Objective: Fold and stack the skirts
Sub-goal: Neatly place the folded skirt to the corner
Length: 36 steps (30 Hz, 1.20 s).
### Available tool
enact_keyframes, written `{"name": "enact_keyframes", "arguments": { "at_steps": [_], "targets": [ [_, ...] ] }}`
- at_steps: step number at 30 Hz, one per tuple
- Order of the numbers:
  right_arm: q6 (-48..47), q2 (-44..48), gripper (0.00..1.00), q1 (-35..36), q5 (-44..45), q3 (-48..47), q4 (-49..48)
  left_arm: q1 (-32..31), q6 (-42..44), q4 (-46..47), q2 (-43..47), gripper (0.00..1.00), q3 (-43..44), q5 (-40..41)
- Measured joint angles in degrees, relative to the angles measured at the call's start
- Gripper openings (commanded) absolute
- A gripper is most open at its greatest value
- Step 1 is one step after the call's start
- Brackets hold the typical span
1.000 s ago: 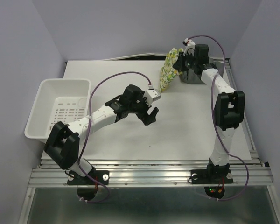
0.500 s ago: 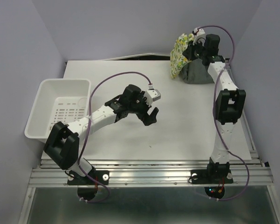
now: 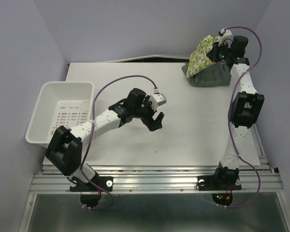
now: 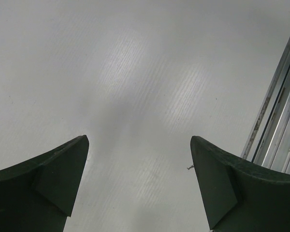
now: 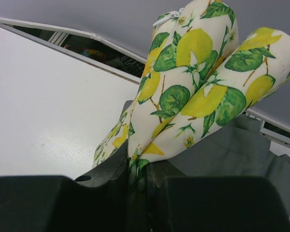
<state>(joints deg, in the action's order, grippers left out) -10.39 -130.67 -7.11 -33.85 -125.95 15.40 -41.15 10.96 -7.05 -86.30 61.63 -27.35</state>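
Here, the right gripper (image 3: 218,48) is clamped on a bunched fold of the pale cloth skirt printed with yellow lemons and green leaves (image 3: 203,55), holding it lifted at the far back corner, well apart from the white perforated plastic basket (image 3: 43,108). The printed skirt's lower end appears to rest on the plain grey pleated cloth skirt (image 3: 211,78), which lies heaped on the white table (image 3: 193,125), equally far from the basket. From the right wrist, the printed cloth rises in two rounded folds out of the narrow gap between the jaws, with grey cloth just behind. The left gripper (image 3: 154,118) hovers over bare table between the basket and the skirts, nearer the basket, jaws spread wide and holding nothing.
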Motion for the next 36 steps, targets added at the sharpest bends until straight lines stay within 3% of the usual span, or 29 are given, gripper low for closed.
{"name": "enact_keyframes", "arguments": {
  "at_steps": [15, 22, 24, 25, 26, 31, 33, 36],
  "targets": [
    [-5.07, -5.75, 0.1, -3.87, 1.16, 2.16, 0.02, 0.02, -0.13, -0.81, -0.33, 0.99, 0.0, -0.5],
    [-7.76, -10.51, 0.22, -5.2, 4.26, 2.14, 0.63, 0.15, -0.17, -0.96, -0.61, 0.99, 0.0, -0.7],
    [-7.98, -10.71, 0.34, -5.6, 5.09, 1.99, 0.66, 0.2, -0.17, -0.96, -1.09, 0.99, 0.0, -0.72],
    [-8.24, -10.8, 0.52, -5.68, 5.46, 1.77, 0.63, 0.31, -0.17, -0.98, -1.38, 0.99, 0.0, -0.79],
    [-7.91, -10.91, 0.62, -5.88, 5.84, 1.44, 0.66, 0.39, -0.17, -0.98, -1.68, 0.99, 0.0, -0.92],
    [-7.48, -11.43, 0.94, -6.43, 7.61, -0.28, 0.44, 0.59, -0.5, -1.09, -2.51, 0.99, 0.0, -1.18],
    [-7.21, -11.43, 1.0, -6.45, 8.04, -0.66, 0.48, 0.83, -0.57, -1.14, -2.51, 0.99, 0.0, -1.22],
    [-6.27, -11.43, 1.0, -6.45, 8.68, -1.2, 0.46, 1.49, -0.57, -1.62, -2.51, 0.99, 0.07, -1.2]
  ]
}}
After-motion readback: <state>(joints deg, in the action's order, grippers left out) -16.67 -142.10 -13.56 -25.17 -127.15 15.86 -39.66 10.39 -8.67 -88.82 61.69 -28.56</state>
